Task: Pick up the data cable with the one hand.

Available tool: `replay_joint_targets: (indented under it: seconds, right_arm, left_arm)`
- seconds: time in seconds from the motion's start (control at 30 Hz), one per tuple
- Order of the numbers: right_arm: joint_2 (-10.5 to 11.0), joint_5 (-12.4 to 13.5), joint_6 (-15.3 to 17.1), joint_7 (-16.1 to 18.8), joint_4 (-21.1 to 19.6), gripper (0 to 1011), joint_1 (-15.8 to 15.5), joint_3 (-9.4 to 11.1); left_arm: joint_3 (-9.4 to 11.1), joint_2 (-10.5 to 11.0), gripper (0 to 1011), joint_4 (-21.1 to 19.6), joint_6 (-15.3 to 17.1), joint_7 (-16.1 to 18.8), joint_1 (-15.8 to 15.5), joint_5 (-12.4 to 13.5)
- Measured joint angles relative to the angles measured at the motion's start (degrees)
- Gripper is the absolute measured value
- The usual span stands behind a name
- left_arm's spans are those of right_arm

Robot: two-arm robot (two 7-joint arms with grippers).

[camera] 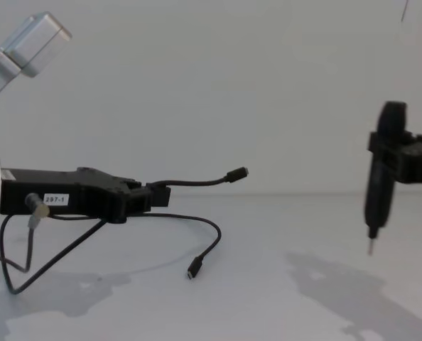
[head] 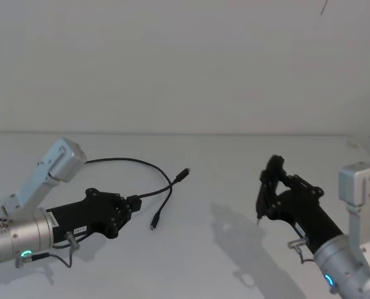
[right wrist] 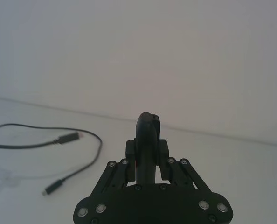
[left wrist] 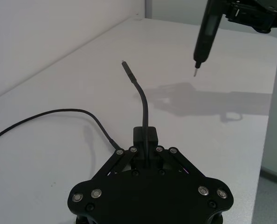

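One claw (camera: 154, 193), reaching level, apparently pinches the data cable (camera: 197, 182) aloft.

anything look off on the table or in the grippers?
Nothing looks damaged or spilled. The left gripper is shut on the data cable near one plug, which sticks up off the table; the rest trails loosely. One thing to note: the right gripper is shut on a black pen-like tool, tip down.

White table (head: 222, 162), plain pale wall (head: 185, 62) behind it
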Motion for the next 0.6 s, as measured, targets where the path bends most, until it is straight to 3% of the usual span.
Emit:
replay_joint_targets:
  seconds: [0.6]
  right_arm:
    - [-4.9, 0.7, -4.7, 7.0, 8.5, 279, 10.3, -3.8]
  left_arm:
    - [0.0, 0.2, 36, 0.4, -0.3, -0.7, -0.3, -0.3]
